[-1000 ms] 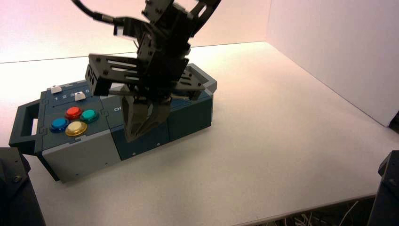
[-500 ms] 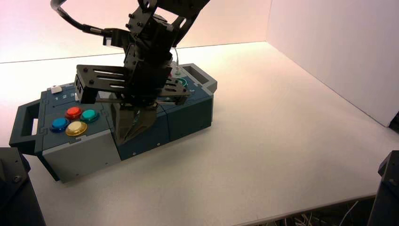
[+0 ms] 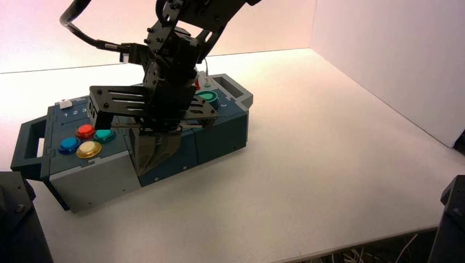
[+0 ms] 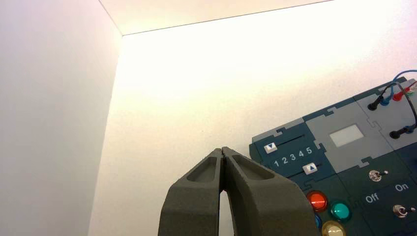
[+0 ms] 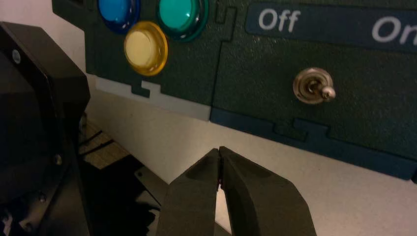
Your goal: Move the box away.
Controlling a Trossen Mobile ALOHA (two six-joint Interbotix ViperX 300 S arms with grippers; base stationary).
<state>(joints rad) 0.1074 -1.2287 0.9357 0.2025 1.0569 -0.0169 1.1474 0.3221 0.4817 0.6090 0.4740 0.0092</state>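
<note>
The box (image 3: pixel 219 126), long, dark teal and grey, lies slantwise on the white table, with four coloured buttons (image 3: pixel 86 140) near its left end. My right gripper (image 3: pixel 146 166) is shut and empty, pointing down against the box's front face just right of the buttons. In the right wrist view its tips (image 5: pixel 219 150) hang over the table just off the box's front edge (image 5: pixel 255 73), below the yellow button (image 5: pixel 145 47) and a toggle switch (image 5: pixel 313 88). My left gripper (image 4: pixel 223 150) is shut and empty, held off the box's left end (image 4: pixel 344 162).
A white wall (image 3: pixel 395 55) stands at the right. The table's front edge (image 3: pixel 356 241) runs close by, with wires below it. Dark arm parts sit at the bottom left (image 3: pixel 16 224) and bottom right (image 3: pixel 452 219). Plugged wires (image 4: pixel 393 96) are on the box's top.
My right gripper has shifted left along the box's front and a little lower. The box has not visibly moved.
</note>
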